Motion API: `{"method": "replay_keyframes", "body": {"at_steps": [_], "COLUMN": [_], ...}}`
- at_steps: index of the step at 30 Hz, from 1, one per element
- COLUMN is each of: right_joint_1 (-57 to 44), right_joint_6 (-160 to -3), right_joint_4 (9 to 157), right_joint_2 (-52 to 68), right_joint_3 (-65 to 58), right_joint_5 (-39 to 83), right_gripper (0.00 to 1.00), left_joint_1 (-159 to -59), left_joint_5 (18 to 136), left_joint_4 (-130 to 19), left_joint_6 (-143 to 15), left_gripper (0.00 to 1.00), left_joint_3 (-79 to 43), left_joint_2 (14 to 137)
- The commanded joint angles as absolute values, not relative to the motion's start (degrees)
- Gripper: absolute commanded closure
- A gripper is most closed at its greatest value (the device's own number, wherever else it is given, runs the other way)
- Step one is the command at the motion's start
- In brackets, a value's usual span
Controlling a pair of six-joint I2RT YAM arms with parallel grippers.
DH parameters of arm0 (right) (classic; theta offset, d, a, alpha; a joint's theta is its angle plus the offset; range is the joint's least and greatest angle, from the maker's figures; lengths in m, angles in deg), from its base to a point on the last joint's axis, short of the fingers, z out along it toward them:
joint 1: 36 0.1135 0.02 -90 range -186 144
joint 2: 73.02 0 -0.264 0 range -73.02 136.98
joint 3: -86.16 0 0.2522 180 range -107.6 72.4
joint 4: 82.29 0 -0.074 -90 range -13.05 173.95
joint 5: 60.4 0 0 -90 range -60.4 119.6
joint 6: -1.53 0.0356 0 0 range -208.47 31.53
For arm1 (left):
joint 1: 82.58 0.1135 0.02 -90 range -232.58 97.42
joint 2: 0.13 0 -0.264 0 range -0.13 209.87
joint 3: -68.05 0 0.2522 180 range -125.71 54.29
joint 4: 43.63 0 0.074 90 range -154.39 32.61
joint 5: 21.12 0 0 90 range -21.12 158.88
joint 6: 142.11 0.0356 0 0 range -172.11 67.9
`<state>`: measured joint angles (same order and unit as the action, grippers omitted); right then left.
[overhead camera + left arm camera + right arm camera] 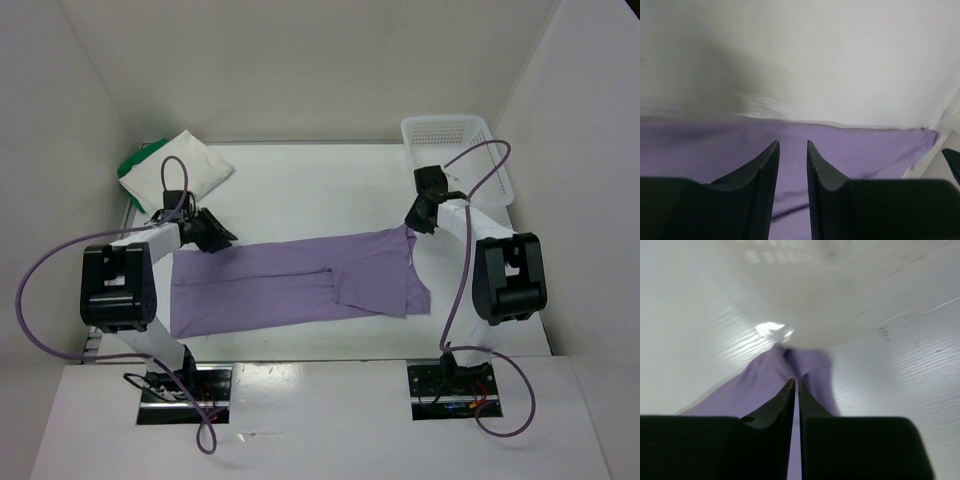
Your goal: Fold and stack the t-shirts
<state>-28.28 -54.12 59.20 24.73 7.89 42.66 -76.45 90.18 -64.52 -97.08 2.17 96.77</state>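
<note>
The lavender t-shirt [290,285] lies folded lengthwise across the middle of the table, and it also shows in the left wrist view [865,150]. My left gripper [215,238] hovers over its back left edge with the jaws apart [792,145] and nothing between them. My right gripper [412,225] is shut, empty, above the shirt's back right corner [795,382], and the cloth [770,375] bunches up ahead of the fingertips. The cream-white t-shirt [187,165] lies folded at the back left on top of the green t-shirt [129,166], of which only an edge shows.
A white plastic mesh basket [460,150] stands at the back right, just behind my right gripper, and fills the top of the right wrist view [840,290]. White walls enclose the table on three sides.
</note>
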Motion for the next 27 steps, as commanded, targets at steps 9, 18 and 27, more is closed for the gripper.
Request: {"method": "replay_keyframes", "body": {"at_steps": [9,18,27], "right_joint_1": [-23.79,-24.31,-23.17], "right_joint_6": [-53.32,-51.56,-51.56], "right_joint_4": [63.21,62.06,56.36], "right_joint_2": [30.94,32.71,24.56], "right_joint_3": [5.78,6.31,1.56], "right_joint_5": [36.79,46.3,38.93], "right_gripper": [0.99,0.99,0.69], "left_joint_1": [-83.82,-75.39,-71.59], "left_joint_5": [90.67,93.65,96.91], "left_joint_4": [-65.65,-63.89,-62.92], "left_joint_6": [-95.08,-98.06,-99.74], "left_gripper": [0.65,0.65,0.62], "left_joint_3": [0.94,5.94,3.85], "left_joint_2": [95.05,97.95,93.94]}}
